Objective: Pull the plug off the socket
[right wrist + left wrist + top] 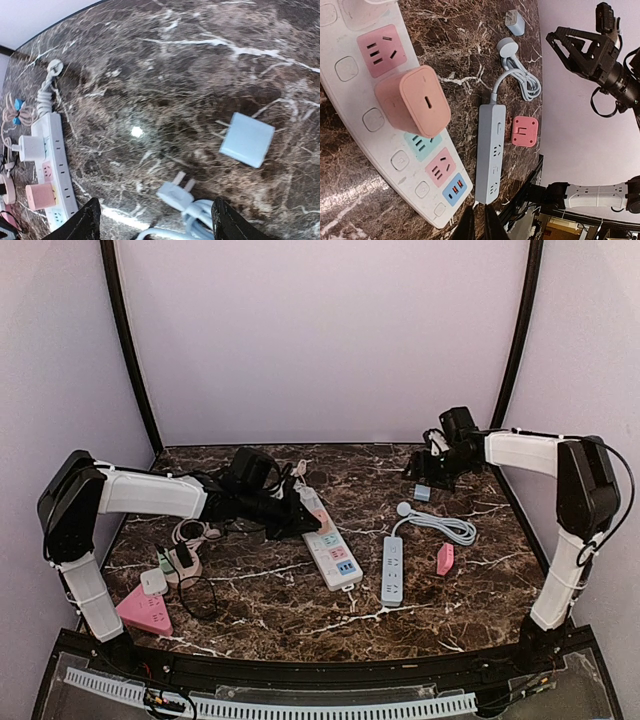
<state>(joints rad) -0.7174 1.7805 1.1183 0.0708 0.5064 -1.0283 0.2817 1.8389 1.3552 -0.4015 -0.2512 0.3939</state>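
- The print on the strips and chargers is too small to read; only socket slots and colour blocks can be seen.
- The white power strip (330,545) (351,97) lies in the middle of the dark marble table (480,590). It has pink and teal socket blocks, a blue block with two USB ports at its end, and a square button beside each block.
- The task's thing, the pink charger (415,100) (39,196), sits plugged in one socket of this strip. A white charger (30,148) is plugged further along the same strip.
- The left gripper (300,512) (480,225) is over the white strip, with its fingers pressed together and nothing between them.
- The right gripper (428,472) (157,220) is at the far right side, with its fingers wide apart and empty.
- Below the right gripper, a light blue plug (422,493) (247,139) lies loose on the table with its two prongs bare.
- A grey-blue power strip (392,570) (490,150) lies to the right of the white one. Its cable (445,528) is coiled and its own plug (175,192) is loose on the table.
- A pink square adapter (445,559) (525,131) lies just beside the grey-blue strip.
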